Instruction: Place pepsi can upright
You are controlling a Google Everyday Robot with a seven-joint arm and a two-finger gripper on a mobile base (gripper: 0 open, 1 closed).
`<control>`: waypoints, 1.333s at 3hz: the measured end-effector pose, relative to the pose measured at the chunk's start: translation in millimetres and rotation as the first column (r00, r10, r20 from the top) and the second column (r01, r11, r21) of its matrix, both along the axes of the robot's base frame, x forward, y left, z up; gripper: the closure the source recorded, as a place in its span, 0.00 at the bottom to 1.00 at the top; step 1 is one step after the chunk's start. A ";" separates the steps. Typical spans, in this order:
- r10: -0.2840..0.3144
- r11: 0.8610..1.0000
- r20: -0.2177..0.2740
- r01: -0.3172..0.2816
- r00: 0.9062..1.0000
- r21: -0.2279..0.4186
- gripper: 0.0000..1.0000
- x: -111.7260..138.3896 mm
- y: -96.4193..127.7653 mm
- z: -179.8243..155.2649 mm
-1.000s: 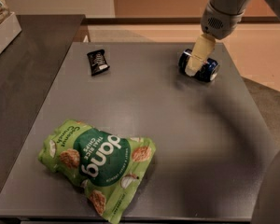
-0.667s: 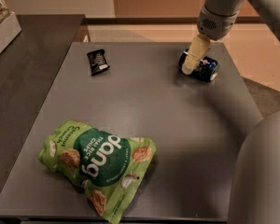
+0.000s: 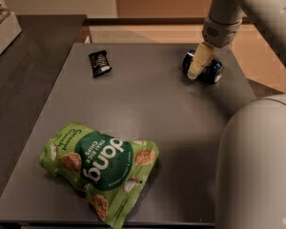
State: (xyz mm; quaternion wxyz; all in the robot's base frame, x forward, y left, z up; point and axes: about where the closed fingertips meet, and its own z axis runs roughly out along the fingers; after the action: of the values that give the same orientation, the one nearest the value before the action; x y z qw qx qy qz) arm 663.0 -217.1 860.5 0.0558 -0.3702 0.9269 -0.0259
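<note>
The pepsi can (image 3: 214, 71) is dark blue with silver ends and lies on its side at the far right of the grey table (image 3: 171, 118). My gripper (image 3: 199, 69) comes down onto it from above. One cream finger (image 3: 199, 63) crosses the can's middle on the near side and the other is hidden behind the can. The gripper is open around the can, which rests on the table. The arm's wrist (image 3: 221, 25) rises above it.
A green bag of rice chips (image 3: 100, 168) lies at the front left. A small black snack wrapper (image 3: 99, 63) lies at the back left. The arm's large white body (image 3: 257, 166) fills the front right. A dark counter (image 3: 19, 80) adjoins the table's left side.
The can and gripper stay in nearly the same place. The arm's white body has swung further into view at the front right.
</note>
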 end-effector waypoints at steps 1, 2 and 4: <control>-0.018 1.000 -0.024 0.018 1.000 0.000 0.00 2.6 -5.2 -12.6; -0.021 1.000 -0.035 0.021 0.999 0.017 0.17 4.1 -6.0 -18.2; 0.022 0.998 -0.027 -0.020 0.999 0.061 0.64 6.5 1.5 -11.1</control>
State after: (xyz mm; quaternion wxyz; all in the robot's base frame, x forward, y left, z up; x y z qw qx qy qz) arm 669.6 -215.6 849.4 0.0545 -0.3785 0.9240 0.0077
